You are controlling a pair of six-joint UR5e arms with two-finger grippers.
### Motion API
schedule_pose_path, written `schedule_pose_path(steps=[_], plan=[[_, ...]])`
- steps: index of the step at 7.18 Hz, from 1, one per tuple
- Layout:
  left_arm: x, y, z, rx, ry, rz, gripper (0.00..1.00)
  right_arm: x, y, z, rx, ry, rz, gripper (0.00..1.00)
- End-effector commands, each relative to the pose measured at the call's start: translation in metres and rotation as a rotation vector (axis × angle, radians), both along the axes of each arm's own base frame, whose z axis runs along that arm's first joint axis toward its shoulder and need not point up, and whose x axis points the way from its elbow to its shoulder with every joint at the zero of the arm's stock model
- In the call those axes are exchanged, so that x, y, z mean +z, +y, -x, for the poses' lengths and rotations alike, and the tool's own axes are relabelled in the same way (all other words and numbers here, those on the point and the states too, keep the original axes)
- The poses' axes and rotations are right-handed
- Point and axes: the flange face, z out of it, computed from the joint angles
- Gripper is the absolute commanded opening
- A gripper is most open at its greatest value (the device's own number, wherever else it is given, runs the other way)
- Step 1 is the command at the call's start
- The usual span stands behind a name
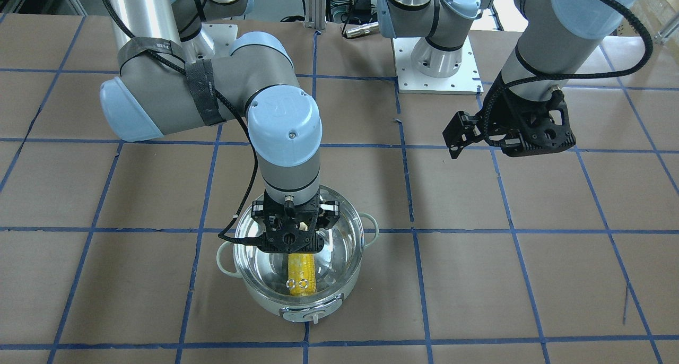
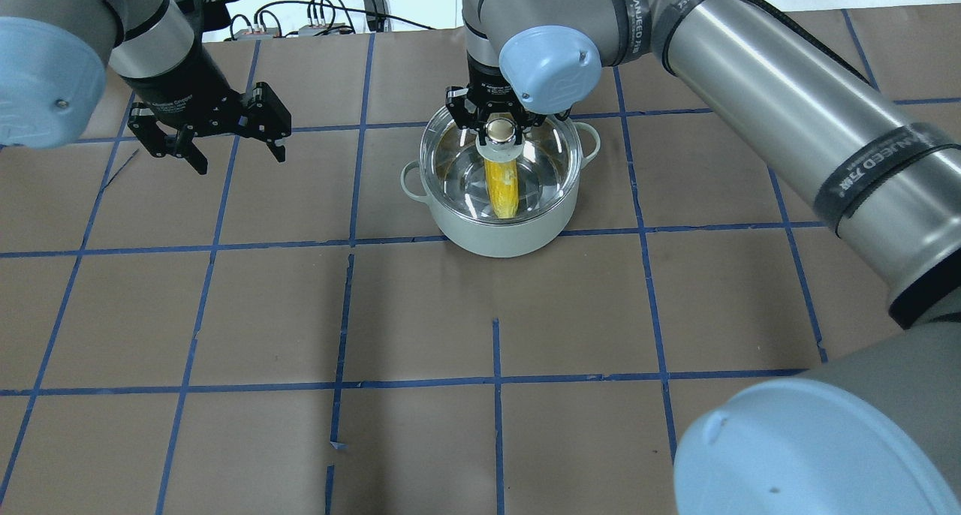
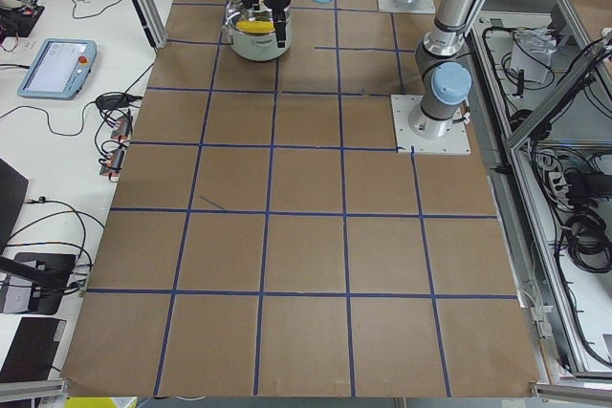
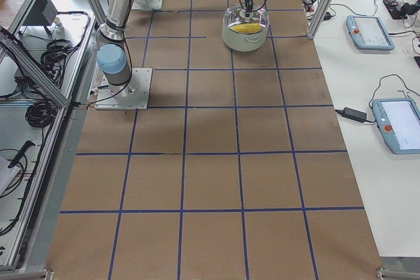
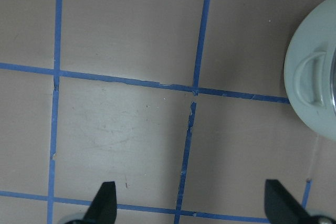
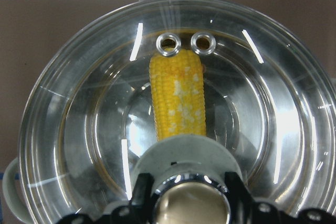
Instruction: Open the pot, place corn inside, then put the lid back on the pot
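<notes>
The pale-green pot point(image 2: 495, 233) stands on the table with the yellow corn point(image 2: 501, 188) lying inside it. The clear glass lid point(image 1: 339, 231) covers the pot's mouth; I cannot tell if it rests on the rim or hangs just above it. My right gripper point(image 2: 501, 124) is directly over the pot, its fingers point(image 6: 143, 195) opening around the lid's knob point(image 6: 191, 205). The corn point(image 6: 177, 103) shows through the glass below two vent holes. My left gripper point(image 2: 218, 140) is open and empty, hovering above the table well to the left of the pot point(image 5: 310, 77).
The table is brown paper with a blue tape grid point(image 2: 495, 380). The arm bases stand on white plates point(image 1: 437, 67) at the robot's side. Tablets and cables point(image 4: 371, 31) lie on side benches off the table.
</notes>
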Motion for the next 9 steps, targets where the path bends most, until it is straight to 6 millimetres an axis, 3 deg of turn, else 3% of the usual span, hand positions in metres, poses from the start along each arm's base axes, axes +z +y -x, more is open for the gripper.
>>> schedule_pose_path(steps=[1, 3, 4, 5, 6, 7, 8, 9], plan=[[0.0, 0.0, -0.001, -0.001, -0.012, 0.0, 1.0, 0.0, -0.001, 0.001, -0.002, 0.001, 0.001, 0.98], [-0.005, -0.004, -0.002, -0.004, -0.008, -0.006, 1.0, 0.004, -0.005, 0.009, -0.01, -0.001, 0.002, 1.0], [-0.006, -0.004, -0.002, -0.007, -0.008, -0.008, 1.0, 0.018, -0.01, 0.022, 0.0, 0.003, 0.01, 1.0], [-0.004, -0.003, -0.002, -0.009, -0.014, -0.009, 1.0, 0.028, -0.012, 0.057, 0.062, 0.039, -0.067, 1.0], [-0.005, 0.0, -0.003, -0.009, -0.018, -0.015, 1.0, 0.057, -0.016, 0.114, 0.155, 0.031, -0.074, 1.0], [-0.009, 0.0, -0.006, -0.01, -0.048, -0.021, 1.0, 0.082, -0.007, 0.16, 0.191, 0.023, -0.093, 1.0], [-0.008, 0.0, -0.006, -0.008, -0.048, -0.019, 1.0, 0.11, 0.014, 0.174, 0.188, 0.034, -0.075, 1.0], [-0.012, 0.0, -0.006, -0.008, -0.046, -0.027, 1.0, 0.122, 0.042, 0.18, 0.19, 0.035, -0.092, 1.0]])
